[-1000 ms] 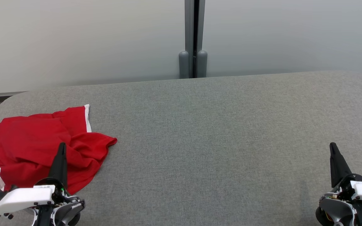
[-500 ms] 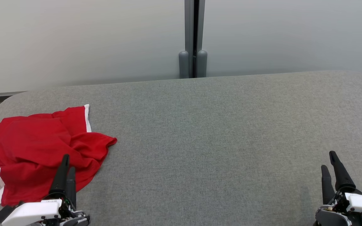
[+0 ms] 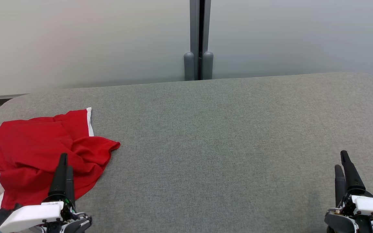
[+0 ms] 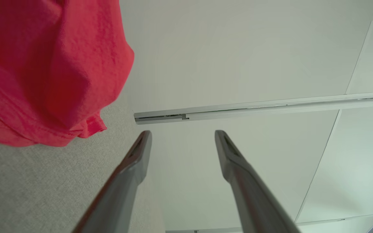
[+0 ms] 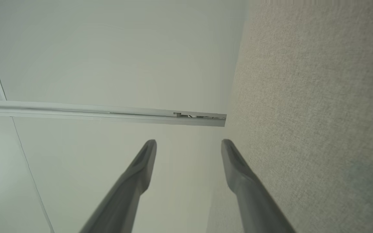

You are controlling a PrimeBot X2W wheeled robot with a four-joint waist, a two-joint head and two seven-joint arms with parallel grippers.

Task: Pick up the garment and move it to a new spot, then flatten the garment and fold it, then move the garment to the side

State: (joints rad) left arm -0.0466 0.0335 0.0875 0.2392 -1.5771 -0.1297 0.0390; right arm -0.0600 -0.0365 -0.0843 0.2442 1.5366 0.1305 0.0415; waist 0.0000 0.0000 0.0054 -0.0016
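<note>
**Near edge.** My left gripper (image 3: 65, 161) sits at the near left and my right gripper (image 3: 340, 159) at the near right. Both point away from me, with their fingers parted and nothing between them. Each wrist view shows an empty gap between the two dark fingers.

**Near left.** The garment (image 3: 37, 145), red with a white trim (image 3: 90, 121), lies crumpled on the grey padded surface (image 3: 222, 129). In the head view, my left fingers overlap its near edge. In the left wrist view, the cloth (image 4: 44, 64) lies off to one side of the gap, not inside it. I cannot tell whether it touches a finger.

**Middle and right.** Bare grey padding runs across to my right gripper, which is well apart from the garment.

**Far.** Pale wall panels (image 3: 76, 38) stand behind the surface, joined by a grey post (image 3: 199, 32).

**Step in hand.** I judge this to be the first step, the pick-up, with no grasp made yet.

**Next move.** My left gripper needs to shift toward a raised fold, lower until the cloth lies between its fingers, and then close. A shallow pinch risks catching only one layer.
</note>
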